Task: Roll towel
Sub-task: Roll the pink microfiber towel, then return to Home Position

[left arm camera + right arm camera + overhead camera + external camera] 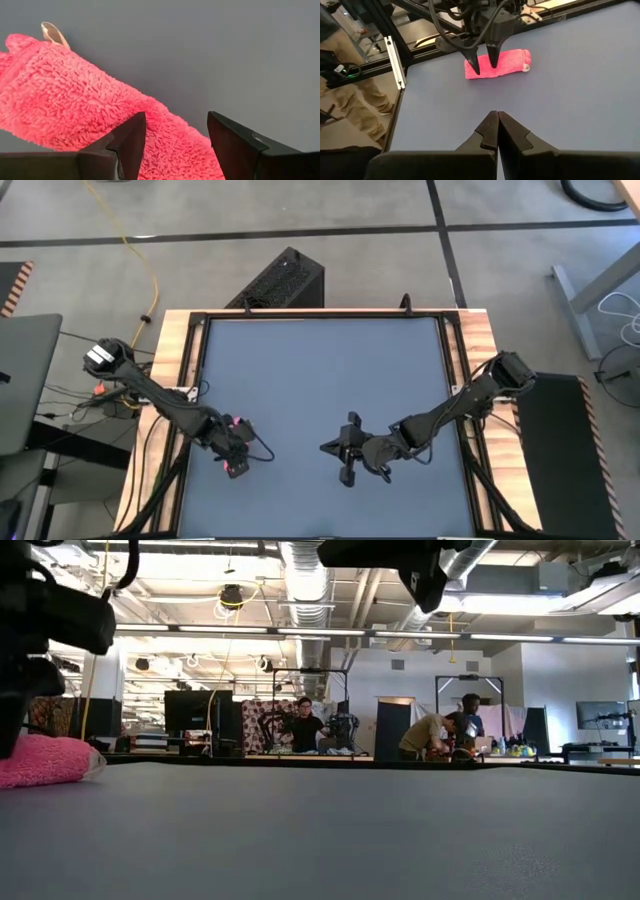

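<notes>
The bright pink towel [497,62] lies rolled into a short thick roll on the dark grey tabletop near the left edge. It also shows in the low view [45,760] and the left wrist view [65,100], and a small beige tag [52,32] sticks out at one end. My left gripper [484,65] is open and points down over the roll. In the high view [232,448] it hides most of the towel. My right gripper [496,131] is shut and empty, hovering over the table's near middle [345,450], apart from the towel. My left gripper's open fingers [131,137] point down from above at the roll's top, toward the end away from the tag. Both tips stand within the roll's length. I cannot tell whether they touch the cloth. The roll lies flat on the table.
The bare grey tabletop [320,370] stretches to the right and far side of the towel. A wooden and black frame [175,340] borders the table. Cables run along the left side. People stand in the room far behind the table [300,725].
</notes>
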